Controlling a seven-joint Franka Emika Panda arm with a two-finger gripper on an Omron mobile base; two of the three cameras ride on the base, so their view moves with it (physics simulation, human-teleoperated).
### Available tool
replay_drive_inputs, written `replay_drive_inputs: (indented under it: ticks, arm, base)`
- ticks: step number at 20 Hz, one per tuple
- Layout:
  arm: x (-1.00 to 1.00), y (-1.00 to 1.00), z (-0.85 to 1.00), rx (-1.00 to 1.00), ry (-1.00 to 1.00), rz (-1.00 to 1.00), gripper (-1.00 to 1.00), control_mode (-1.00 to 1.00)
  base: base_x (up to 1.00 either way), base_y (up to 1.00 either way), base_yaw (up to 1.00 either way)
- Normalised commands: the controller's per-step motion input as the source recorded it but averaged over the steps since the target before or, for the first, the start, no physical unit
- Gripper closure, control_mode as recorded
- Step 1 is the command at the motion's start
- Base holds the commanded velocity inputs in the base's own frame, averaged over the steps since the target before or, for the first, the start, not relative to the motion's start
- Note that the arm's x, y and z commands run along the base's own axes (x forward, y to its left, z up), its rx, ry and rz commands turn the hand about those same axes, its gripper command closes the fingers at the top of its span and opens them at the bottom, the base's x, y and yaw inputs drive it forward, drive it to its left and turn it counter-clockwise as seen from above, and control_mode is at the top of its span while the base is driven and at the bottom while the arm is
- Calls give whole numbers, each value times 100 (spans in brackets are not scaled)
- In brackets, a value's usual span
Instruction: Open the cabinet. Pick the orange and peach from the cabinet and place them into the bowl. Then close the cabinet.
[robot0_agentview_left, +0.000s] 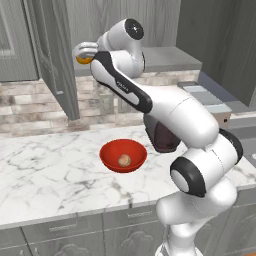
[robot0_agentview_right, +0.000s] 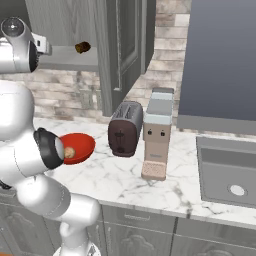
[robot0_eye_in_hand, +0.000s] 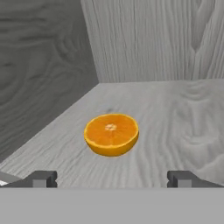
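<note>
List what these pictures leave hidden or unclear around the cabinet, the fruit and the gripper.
- Left base view: the orange is mostly hidden behind the white hand.
- Right base view: the bowl is partly covered by the arm.
- Hand view: the gripper has its fingers cut off at the bottom.
- Right base view: the small dark object on the shelf is too small to identify.

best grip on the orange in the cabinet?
The orange is a half lying cut face up on the shelf. Come straight on with the open gripper, fingers either side of its rounded rind, low near the widest part.
</note>
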Motion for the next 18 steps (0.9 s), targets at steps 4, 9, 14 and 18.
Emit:
replay_drive_inputs:
  ticks: [4,9,14,18]
  arm:
    - [29,17,0,0,2,0,-100,-100]
    - [34,17,0,0,2,0,-100,-100]
    - [29,14,-2,0,5,0,-100,-100]
    - [21,7,-17,0,3,0,-100,-100]
  base:
    - [0,0,0]
    - [0,0,0]
    - [0,0,0]
    - [0,0,0]
